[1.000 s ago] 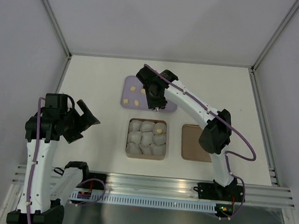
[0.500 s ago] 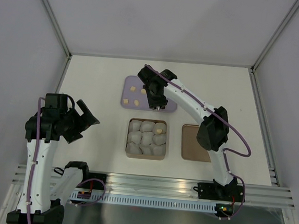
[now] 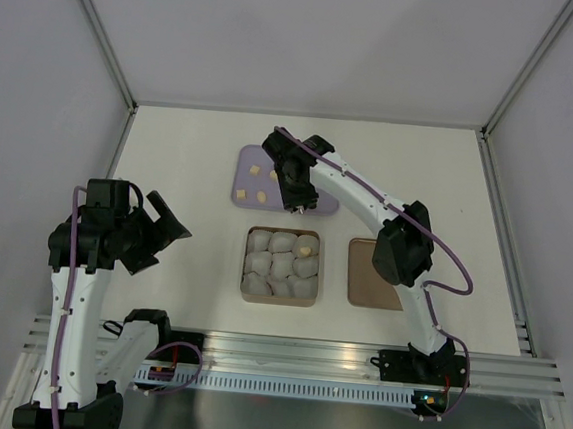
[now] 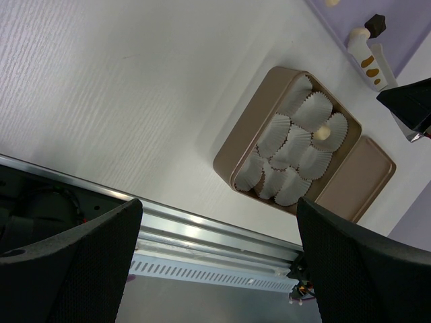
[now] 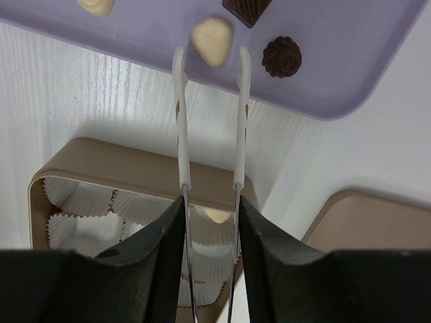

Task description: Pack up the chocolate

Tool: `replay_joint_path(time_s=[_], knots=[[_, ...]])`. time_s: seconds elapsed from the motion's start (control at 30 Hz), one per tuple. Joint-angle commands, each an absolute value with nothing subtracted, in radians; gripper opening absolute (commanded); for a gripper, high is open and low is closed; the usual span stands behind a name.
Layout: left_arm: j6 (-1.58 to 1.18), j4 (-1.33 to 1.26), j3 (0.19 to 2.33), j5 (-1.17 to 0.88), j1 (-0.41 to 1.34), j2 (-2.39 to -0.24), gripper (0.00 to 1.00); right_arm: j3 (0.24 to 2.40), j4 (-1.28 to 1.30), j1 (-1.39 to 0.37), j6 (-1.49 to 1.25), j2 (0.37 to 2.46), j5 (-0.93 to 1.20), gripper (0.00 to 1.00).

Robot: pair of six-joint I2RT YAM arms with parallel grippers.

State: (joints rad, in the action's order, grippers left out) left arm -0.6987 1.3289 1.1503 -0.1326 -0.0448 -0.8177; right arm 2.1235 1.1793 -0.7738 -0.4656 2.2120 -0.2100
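Pale chocolate pieces (image 3: 255, 172) lie on a purple tray (image 3: 246, 158) at the back. In the right wrist view a pale piece (image 5: 212, 40) sits just beyond my right gripper (image 5: 209, 57), with dark pieces (image 5: 281, 56) beside it. The gripper's thin white-tipped prongs (image 5: 178, 60) stand apart, open, with nothing between them. It hovers at the tray's near edge (image 3: 295, 205). A tan box (image 3: 245, 263) of white paper cups holds one pale piece (image 3: 306, 251). My left gripper (image 3: 165, 229) hangs open and empty, well left of the box (image 4: 225, 158).
The flat brown lid (image 3: 372, 274) lies right of the box. A metal rail (image 3: 284, 353) runs along the table's near edge. Grey walls enclose the table on three sides.
My right arm's elbow has swung left and the gripper has come down a little over the tray's near edge. The left arm has not moved.
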Motion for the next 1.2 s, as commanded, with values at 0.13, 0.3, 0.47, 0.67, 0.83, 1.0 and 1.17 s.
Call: replay_joint_path(time_s=[0.13, 0.3, 0.47, 0.67, 0.83, 1.0, 1.17], knots=[[-0.710, 1.318, 1.143, -0.137, -0.051, -0.818, 1.00, 2.149, 1.154, -0.767, -0.453, 2.227, -0.209, 0.42], [-0.710, 1.318, 1.144, -0.137, -0.051, -0.818, 1.00, 2.145, 1.149, -0.762, -0.456, 2.230, -0.206, 0.42], [-0.710, 1.318, 1.143, -0.133, -0.051, -0.818, 1.00, 2.131, 1.138, -0.759, -0.465, 2.226, -0.203, 0.42], [-0.710, 1.318, 1.143, -0.133, -0.051, -0.819, 1.00, 2.102, 1.114, -0.750, -0.474, 2.212, -0.181, 0.42], [-0.713, 1.318, 1.143, -0.133, -0.051, -0.818, 1.00, 2.086, 1.100, -0.746, -0.474, 2.206, -0.167, 0.42], [-0.716, 1.319, 1.143, -0.135, -0.052, -0.816, 1.00, 2.082, 1.094, -0.744, -0.472, 2.203, -0.169, 0.41], [-0.718, 1.319, 1.143, -0.133, -0.051, -0.813, 1.00, 2.079, 1.095, -0.744, -0.471, 2.198, -0.170, 0.39]])
